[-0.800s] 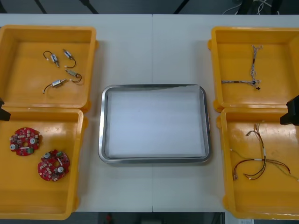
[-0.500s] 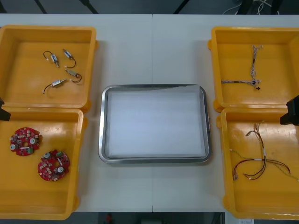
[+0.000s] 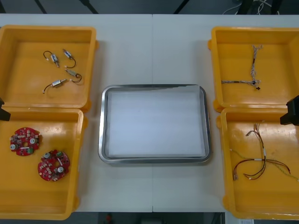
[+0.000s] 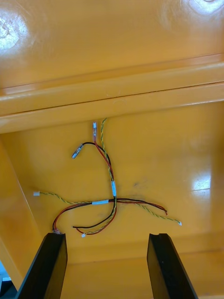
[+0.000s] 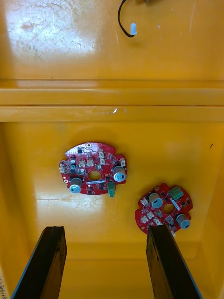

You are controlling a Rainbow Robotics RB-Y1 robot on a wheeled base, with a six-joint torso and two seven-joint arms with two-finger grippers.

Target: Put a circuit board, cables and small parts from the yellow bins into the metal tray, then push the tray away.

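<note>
Tray (image 3: pixel 103 122): mid-table, white inside, bare table (image 3: pixel 154 51) all round its rim.
Circuit boards (image 5: pixel 93 169): two in the near left bin (image 3: pixel 46 205), clear of its walls.
Left gripper (image 5: pixel 105 231): fingers wide apart over the boards, holding nothing.
Right gripper (image 4: pixel 106 236): fingers wide apart over the red and yellow cables (image 4: pixel 109 196), empty.

Both grippers spread and empty, one arm out at each side

The left gripper (image 5: pixel 105 230) hangs with its two black fingers (image 5: pixel 46 261) set wide apart and nothing between them. The right gripper (image 4: pixel 107 236) is posed the same way, its fingers (image 4: pixel 165 266) parted and gripping nothing. From above, a dark end of the left arm (image 3: pixel 2 111) juts in at the left edge and of the right arm (image 3: pixel 290 111) at the right edge, level with each other.
</note>
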